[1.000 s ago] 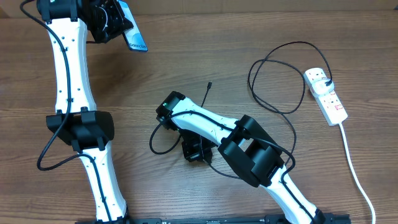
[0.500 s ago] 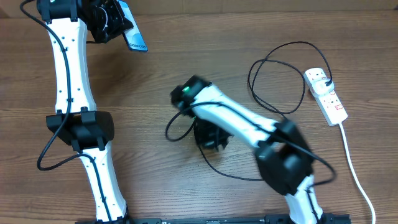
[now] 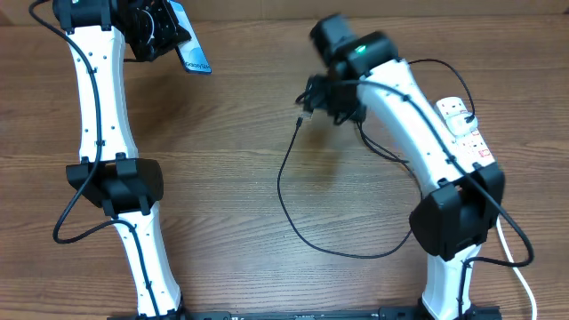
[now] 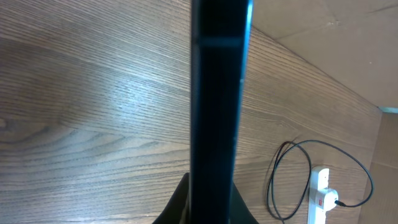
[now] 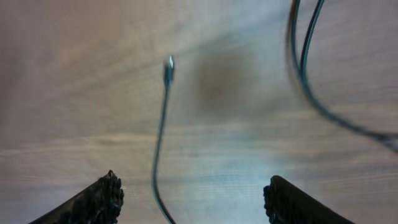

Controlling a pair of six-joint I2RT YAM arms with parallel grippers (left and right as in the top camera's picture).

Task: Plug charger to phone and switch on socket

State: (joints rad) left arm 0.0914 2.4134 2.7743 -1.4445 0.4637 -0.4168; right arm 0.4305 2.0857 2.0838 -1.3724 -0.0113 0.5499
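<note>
My left gripper (image 3: 164, 34) at the back left is shut on the phone (image 3: 193, 52), holding it above the table. In the left wrist view the phone (image 4: 214, 93) stands edge-on as a dark bar between the jaws of my left gripper (image 4: 208, 208). The charger, a thin black cable (image 3: 283, 191), loops across the table, and its connector tip (image 3: 300, 120) lies just left of my right gripper (image 3: 318, 98). In the right wrist view that gripper (image 5: 193, 199) is open, with the cable (image 5: 158, 155) running loose between the fingers and the tip (image 5: 168, 65) ahead. The white socket (image 3: 467, 133) lies at the right.
The socket's thick white cord (image 3: 507, 240) runs toward the front right edge. More of the black cable coils in a loop (image 3: 391, 107) between my right arm and the socket. The socket (image 4: 320, 196) also shows low right in the left wrist view.
My right arm swung from the table's middle to the back right, leaving the cable where it lay, and its jaws opened. The left arm and phone have not moved.
</note>
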